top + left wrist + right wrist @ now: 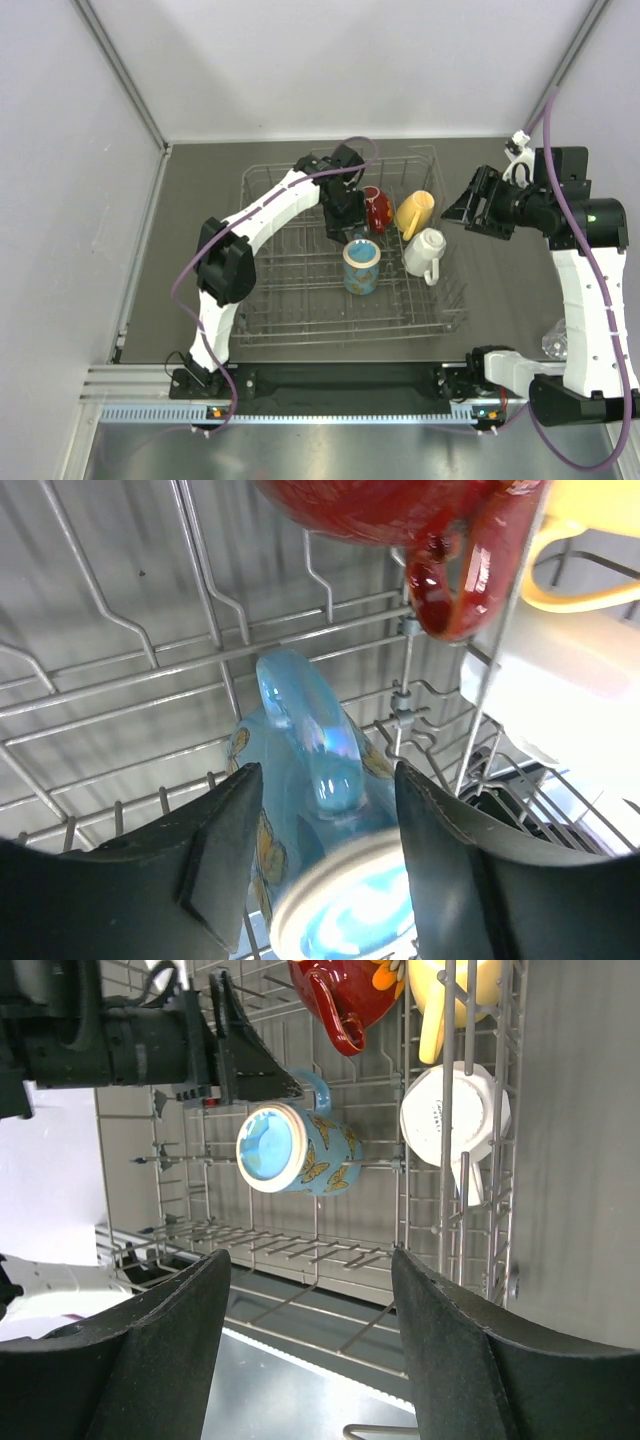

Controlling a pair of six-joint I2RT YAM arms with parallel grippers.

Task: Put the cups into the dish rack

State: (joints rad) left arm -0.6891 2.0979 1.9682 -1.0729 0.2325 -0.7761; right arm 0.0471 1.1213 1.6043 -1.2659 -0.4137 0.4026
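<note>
The left tool (328, 772) hangs low inside the grey wire dish rack (300, 336), its jaws moderately wide and straddling the handle of the blue butterfly-patterned mug (305, 735) with a gap on each side, gripping nothing. That mug stands bottom up on the rack floor, directly beneath this tool. Just to the tool's right a glossy red cup (377, 208) with a flower print lies tilted against the wires. Further right a yellow mug (415, 212) lies on its side, and a white handled mug (425, 250) sits just near of it, bottom up, in the rack's right-hand edge row. The right tool (308, 1260) hovers above the dark desk (200, 200), outside the rack's right wall, jaws wide and empty, pointing toward the yellow and white mugs just ahead of it. Well behind this tool, close beside its own arm, what looks like a clear glass (555, 342) stands on the desk, partly hidden.
</note>
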